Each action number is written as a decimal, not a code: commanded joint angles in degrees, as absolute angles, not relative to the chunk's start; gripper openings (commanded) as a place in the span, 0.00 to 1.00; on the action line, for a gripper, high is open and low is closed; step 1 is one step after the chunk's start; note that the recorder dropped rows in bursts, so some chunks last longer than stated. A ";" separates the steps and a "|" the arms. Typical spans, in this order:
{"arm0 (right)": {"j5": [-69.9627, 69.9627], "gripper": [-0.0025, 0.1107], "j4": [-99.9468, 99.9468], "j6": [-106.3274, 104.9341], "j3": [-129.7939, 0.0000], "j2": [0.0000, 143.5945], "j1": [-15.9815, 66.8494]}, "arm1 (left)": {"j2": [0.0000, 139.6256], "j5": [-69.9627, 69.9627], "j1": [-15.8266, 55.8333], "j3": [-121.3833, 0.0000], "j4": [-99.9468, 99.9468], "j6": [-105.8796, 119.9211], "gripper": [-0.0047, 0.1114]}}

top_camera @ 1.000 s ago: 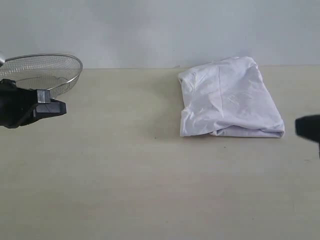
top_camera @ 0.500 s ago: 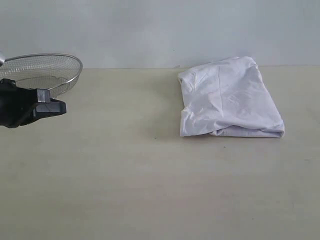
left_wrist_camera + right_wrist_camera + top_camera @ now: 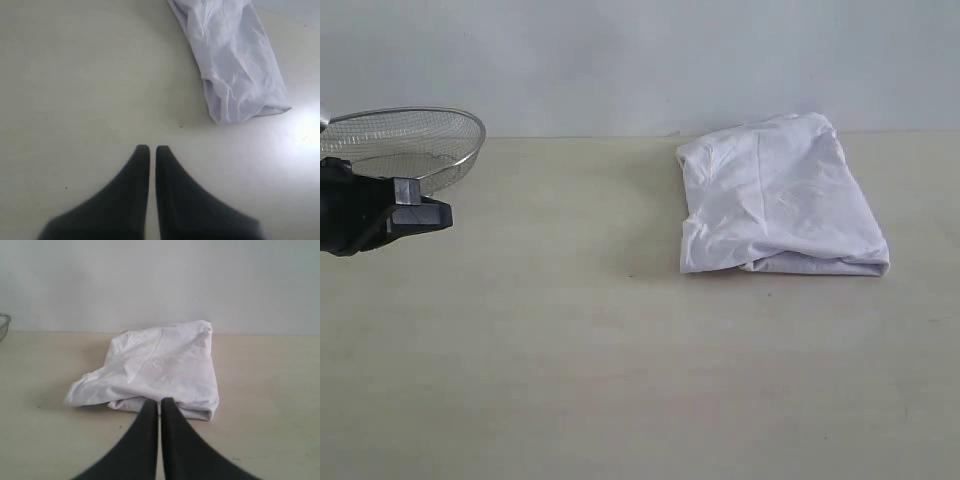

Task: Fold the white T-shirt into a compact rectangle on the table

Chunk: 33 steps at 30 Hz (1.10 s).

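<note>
Well above the broad, pale beige matte table (image 3: 620, 400), the right gripper (image 3: 160, 401) and the left gripper (image 3: 152, 148), the latter by the left edge, each have their dark fingers pressed together on nothing. Toward the far edge, right of middle, lies the soft white cotton T-shirt (image 3: 775, 200), folded into a rough rectangle. It looks nearly done. Any tidying should press its puffy near hem flat from above rather than drag the layers. A round silver wire-mesh basket (image 3: 410, 140) sits at the far left corner.
</note>
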<state>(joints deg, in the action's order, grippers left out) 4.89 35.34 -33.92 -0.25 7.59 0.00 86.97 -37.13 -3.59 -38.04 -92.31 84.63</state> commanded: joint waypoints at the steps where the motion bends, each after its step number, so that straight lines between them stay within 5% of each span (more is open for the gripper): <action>1: 7.50 0.02 35.24 -34.36 0.00 6.53 -0.05 | 86.73 -37.05 -3.43 -37.83 -92.76 85.07 0.08; 14: 17.94 0.02 4.58 2.86 0.00 0.00 -0.16 | 86.73 -37.05 -3.43 -37.83 -92.76 85.07 0.08; 33: 18.48 0.02 4.10 -0.58 0.00 0.00 -0.05 | 86.73 -37.05 -3.43 -37.83 -92.76 85.07 0.08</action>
